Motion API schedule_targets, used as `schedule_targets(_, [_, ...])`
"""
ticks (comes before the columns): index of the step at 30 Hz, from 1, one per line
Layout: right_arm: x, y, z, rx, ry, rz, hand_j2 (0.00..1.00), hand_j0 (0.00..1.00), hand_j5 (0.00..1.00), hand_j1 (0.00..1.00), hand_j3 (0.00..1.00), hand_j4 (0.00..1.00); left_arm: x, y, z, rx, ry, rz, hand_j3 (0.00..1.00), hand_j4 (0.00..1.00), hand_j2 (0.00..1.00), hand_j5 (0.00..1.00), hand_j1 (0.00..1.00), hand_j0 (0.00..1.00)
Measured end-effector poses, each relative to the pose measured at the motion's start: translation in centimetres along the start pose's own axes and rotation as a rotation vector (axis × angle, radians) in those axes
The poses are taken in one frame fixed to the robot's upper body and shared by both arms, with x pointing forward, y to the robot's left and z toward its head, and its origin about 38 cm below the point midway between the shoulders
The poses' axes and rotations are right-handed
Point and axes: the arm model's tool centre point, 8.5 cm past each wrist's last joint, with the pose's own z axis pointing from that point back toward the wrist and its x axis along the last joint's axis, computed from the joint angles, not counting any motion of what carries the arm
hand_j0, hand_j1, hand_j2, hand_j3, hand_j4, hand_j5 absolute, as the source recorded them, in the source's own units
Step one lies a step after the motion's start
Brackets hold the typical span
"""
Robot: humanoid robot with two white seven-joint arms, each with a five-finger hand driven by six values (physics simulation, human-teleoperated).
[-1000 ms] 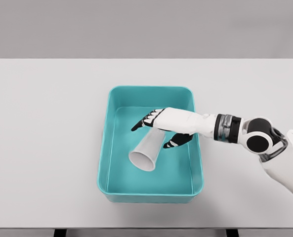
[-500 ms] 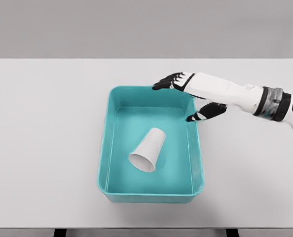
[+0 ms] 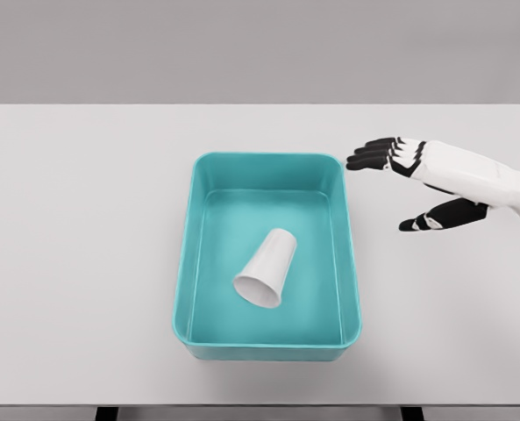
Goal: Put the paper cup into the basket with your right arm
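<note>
Head view shows my right robot hand above the pale grey surface, off to the right of the teal rectangular plastic basket and clear of its rim. My fingers are spread and relaxed, their black tips pointing left toward the basket's far right corner, and my thumb hangs lower and apart from them. I am holding nothing. My white forearm runs out of the picture at the right edge.

The white paper cup lies on its side inside the basket, resting on the basket floor roughly at its middle. Its wide open mouth faces toward the near left, and its narrower closed base points toward the far right. The cup touches neither of the long walls; teal floor shows on both sides of it.

The basket sits near the centre of the surface with its long sides running away from me, its rounded corners all in sight. Behind the surface is a plain grey wall.
</note>
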Motion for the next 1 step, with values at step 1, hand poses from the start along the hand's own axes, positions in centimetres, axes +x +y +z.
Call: schedule_targets(1, [0.01,-0.02,0.0,-0.001,-0.001,0.0,0.99,0.99,0.99,0.99,0.99,0.99,0.01,0.0,0.0,0.0,0.0,0.002,1.0,1.0,1.0,1.0,1.0,1.0])
